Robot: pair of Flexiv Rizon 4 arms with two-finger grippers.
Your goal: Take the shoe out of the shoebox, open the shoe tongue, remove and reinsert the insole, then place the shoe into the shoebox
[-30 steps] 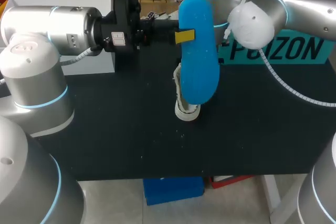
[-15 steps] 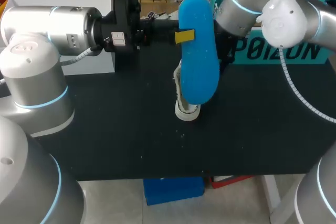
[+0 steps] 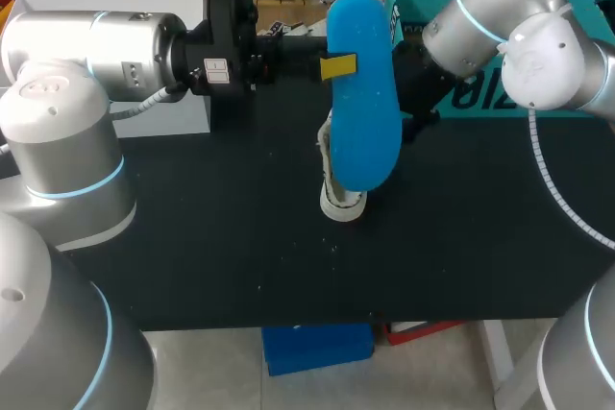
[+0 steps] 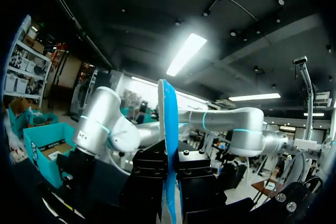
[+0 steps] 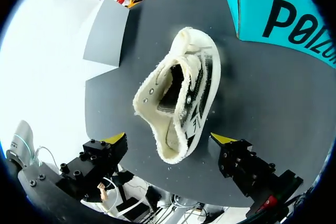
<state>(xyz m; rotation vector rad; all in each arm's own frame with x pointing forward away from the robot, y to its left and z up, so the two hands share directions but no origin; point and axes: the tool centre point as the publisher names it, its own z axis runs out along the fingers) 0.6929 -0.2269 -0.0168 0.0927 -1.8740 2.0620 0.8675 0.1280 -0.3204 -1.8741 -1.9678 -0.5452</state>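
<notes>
1. The white high-top shoe (image 5: 178, 106) sits on the black desk (image 3: 221, 247), outside the box, and the right wrist view looks into its open collar.
2. The teal shoebox (image 3: 452, 2) stands behind the shoe and to its right, apart from it.
3. The blue insole (image 3: 363, 112) is held in the air above the shoe. It is turned flat to the head camera and hides most of the shoe there.
4. The left hand (image 4: 170, 179) pinches the insole, with one finger pressed on each face.
5. The right hand (image 5: 169, 140) hangs over the shoe with its yellow-tipped fingers (image 5: 116, 139) spread wide to either side, holding nothing.
</notes>
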